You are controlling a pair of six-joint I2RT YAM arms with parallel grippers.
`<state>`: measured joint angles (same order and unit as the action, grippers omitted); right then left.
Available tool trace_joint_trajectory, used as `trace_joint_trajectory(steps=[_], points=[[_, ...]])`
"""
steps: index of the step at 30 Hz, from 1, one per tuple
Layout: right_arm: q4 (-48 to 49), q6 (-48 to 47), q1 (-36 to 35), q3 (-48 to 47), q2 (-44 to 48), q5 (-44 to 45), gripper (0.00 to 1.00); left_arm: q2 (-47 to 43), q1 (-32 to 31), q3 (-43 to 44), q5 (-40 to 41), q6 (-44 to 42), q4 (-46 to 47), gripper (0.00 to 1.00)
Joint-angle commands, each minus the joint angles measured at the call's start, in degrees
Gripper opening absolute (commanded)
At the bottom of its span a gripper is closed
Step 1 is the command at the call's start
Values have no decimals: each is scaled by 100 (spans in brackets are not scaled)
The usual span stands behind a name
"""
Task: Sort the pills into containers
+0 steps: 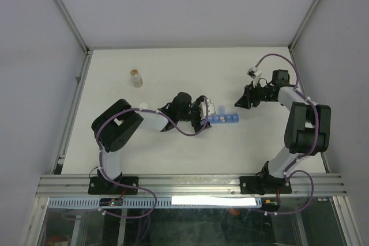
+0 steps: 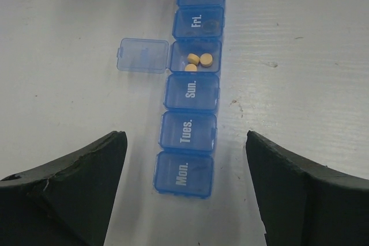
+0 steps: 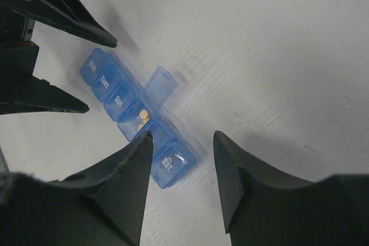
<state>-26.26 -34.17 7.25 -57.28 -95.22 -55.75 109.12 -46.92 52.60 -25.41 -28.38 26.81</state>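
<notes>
The blue pill-organiser strip lies flat mid-table, several joined compartments in a row. One middle compartment is open with its lid flipped aside and holds three tan pills; the other lids are shut. My left gripper is open and empty at the strip's "Mon." end, and the strip runs away from between its fingers. My right gripper is open and empty above the "Sat." end. In the right wrist view the strip and pills show beyond my right gripper.
A small clear bottle with tan-orange contents stands upright at the far left of the white table. The left gripper's fingers show at the top left of the right wrist view. Grey walls enclose the table on three sides.
</notes>
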Motion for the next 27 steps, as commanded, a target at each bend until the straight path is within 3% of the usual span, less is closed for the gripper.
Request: trace_joint_trajectory(steps=[1, 15, 22, 27], points=[[213, 162, -158, -394, -195, 136, 48, 213, -31, 351, -43, -132, -36, 83], [-4, 593, -438, -936, -1087, 500, 28, 344, -30, 715, -169, 201, -682, 52], [-285, 597, -567, -1198, -1495, 397, 17, 377, -43, 688, -133, 297, -768, 50], [-456, 549, -644, -1290, -1644, 258, 17, 414, -45, 705, -137, 297, -783, 48]])
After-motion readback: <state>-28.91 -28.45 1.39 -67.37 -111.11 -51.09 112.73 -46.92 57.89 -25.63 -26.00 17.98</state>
